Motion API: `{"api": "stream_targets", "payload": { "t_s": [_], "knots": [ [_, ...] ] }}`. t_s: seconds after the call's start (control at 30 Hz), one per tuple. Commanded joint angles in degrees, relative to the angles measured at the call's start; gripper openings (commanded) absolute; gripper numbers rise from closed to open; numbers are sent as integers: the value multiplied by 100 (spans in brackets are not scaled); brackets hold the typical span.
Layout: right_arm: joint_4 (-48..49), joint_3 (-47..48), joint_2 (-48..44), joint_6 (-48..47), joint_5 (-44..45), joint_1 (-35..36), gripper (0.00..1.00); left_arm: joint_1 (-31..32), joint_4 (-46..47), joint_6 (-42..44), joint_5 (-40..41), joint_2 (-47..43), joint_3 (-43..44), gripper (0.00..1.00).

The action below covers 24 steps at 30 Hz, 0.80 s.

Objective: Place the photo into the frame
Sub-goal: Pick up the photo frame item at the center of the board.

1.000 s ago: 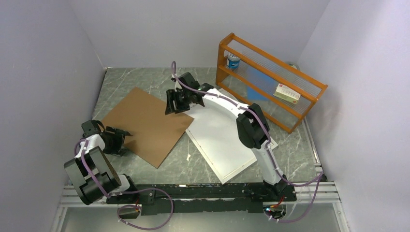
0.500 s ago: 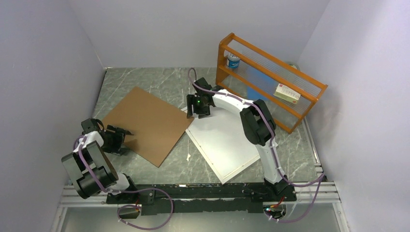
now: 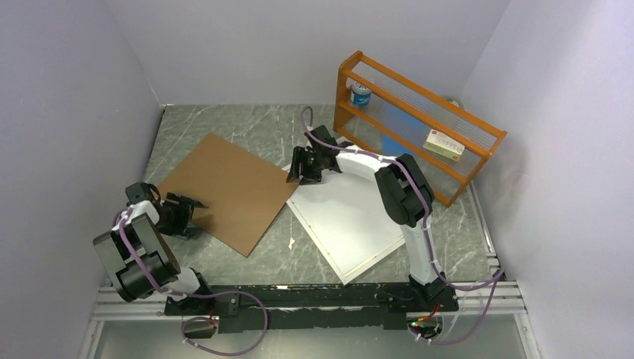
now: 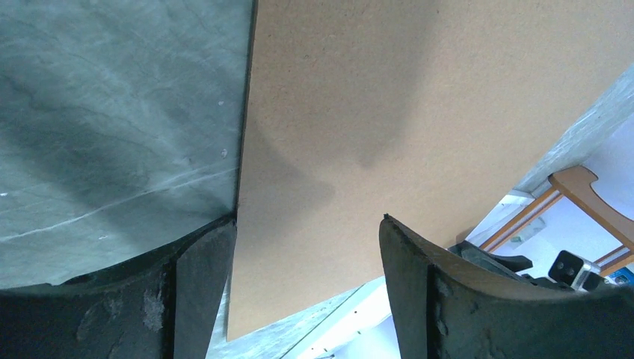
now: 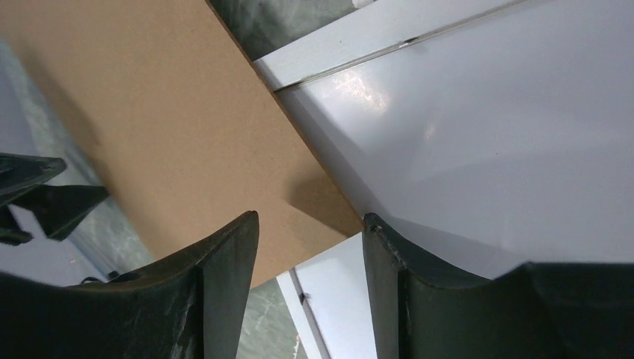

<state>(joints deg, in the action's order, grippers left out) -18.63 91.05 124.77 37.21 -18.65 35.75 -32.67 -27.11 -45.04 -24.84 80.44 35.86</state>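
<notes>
Right claw (image 3: 301, 166) shifted to brown board's corner over frame (image 3: 316, 244); jaws partly apart, gripping nothing. Left claw (image 3: 189, 215) wide open, empty, at board's left edge. Frame flat on tabletop (image 3: 224, 127), board corner overlapping it.

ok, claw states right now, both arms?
left claw: open, holding nothing, at the brown board's edge.
right claw: open, holding nothing, over the brown board's corner where it overlaps the frame.
</notes>
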Motion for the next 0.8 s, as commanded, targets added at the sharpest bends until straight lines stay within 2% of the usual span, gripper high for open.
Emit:
{"api": "stream_targets", "payload": {
  "t_s": [0.0,0.27,0.47,0.77],
  "knots": [
    [1275,-472,-589,606,-665,-115,56,41,-13,263,506,344,-240,79],
    [3538,-1612,-1046,1853,-1270,-244,51,39,-31,292,506,367,-193,79],
    [5195,-2007,-885,2678,-1678,-223,49,29,66,268,327,383,-234,79],
    [6450,-1967,-414,3244,-1867,-44,49,24,285,336,-91,455,-292,79]
  ]
}}
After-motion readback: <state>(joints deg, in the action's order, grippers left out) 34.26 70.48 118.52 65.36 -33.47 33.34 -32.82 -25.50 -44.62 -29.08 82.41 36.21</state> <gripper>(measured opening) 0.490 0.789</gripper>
